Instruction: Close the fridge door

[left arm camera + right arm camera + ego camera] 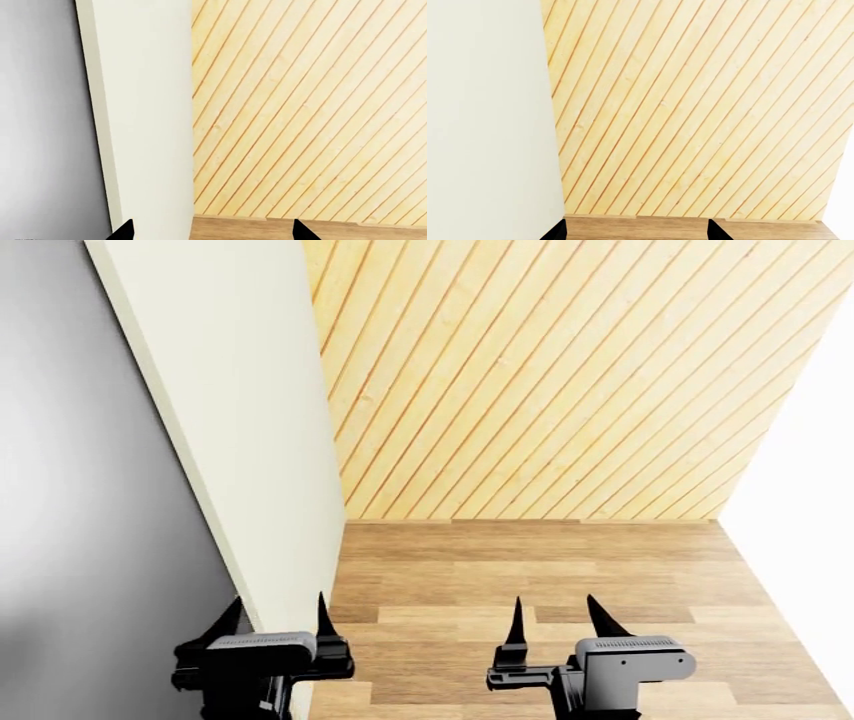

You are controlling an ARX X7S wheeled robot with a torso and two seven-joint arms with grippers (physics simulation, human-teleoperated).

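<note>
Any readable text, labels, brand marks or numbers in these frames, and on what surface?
None. The fridge door, the slatted wooden wall, the wood floor and both grippers, left and right, carry no legible writing. A faint smudge at the left wrist view's edge is too small to read.

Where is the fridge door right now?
In the head view the fridge door stands at the left, its cream edge facing the robot, with the slatted wooden wall behind it. The left gripper is right at its near edge.
</note>
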